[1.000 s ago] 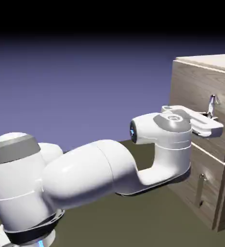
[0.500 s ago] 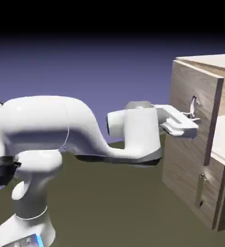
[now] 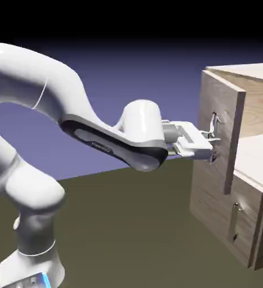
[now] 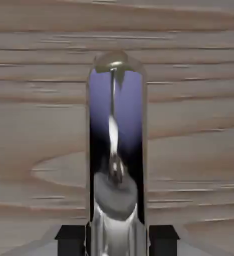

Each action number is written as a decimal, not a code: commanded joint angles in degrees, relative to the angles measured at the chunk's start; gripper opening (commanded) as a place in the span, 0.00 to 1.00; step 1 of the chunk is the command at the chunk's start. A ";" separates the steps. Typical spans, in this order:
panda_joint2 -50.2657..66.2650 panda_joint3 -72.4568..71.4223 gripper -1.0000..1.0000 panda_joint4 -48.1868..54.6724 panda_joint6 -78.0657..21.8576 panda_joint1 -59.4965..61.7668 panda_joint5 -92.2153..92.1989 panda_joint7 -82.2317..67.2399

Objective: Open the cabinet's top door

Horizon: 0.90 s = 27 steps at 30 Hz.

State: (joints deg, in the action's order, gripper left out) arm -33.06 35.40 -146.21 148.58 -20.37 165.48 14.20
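At the upper door's handle (image 4: 117,235), the jaws (image 3: 212,138) are clamped on the metal bar, one black fingertip (image 4: 71,240) to each side of it in the hand view. The bar runs up the middle of that view, between the fingertips, over a long round-ended panel (image 4: 131,107) that shows blue-violet above and black below. Wood grain fills the rest, its lines running across.

Around the handle is the top door (image 3: 226,107), on the exterior view's right, standing partly open. Its free edge is swung out from the cabinet (image 3: 258,222), and the pale inside shows beyond it. Below, the lower door (image 3: 212,208) sits closed, with its own smaller handle (image 3: 235,222). Over both is the pale top (image 3: 257,70).

Back from the jaws, the white hand (image 3: 192,140) reaches level toward the door. Behind it the arm (image 3: 40,79) bends up high on the exterior view's left, then drops to its base (image 3: 32,267) at the bottom left, where a blue light glows.
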 commanded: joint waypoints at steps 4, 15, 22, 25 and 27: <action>1.72 -8.22 0.00 -0.49 0.55 8.25 0.20 4.52; -7.05 -23.62 0.00 -11.14 -7.15 17.82 -26.03 -11.27; -12.18 -32.64 0.00 -16.20 -14.53 18.88 -43.47 -19.73; -13.73 -36.61 0.00 -17.63 -18.43 18.33 -50.94 -22.69; -14.44 -39.35 0.00 -18.27 -21.32 17.69 -55.92 -24.41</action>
State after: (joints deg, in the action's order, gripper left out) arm -47.51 -3.94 -164.47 127.21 -2.67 109.51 -10.27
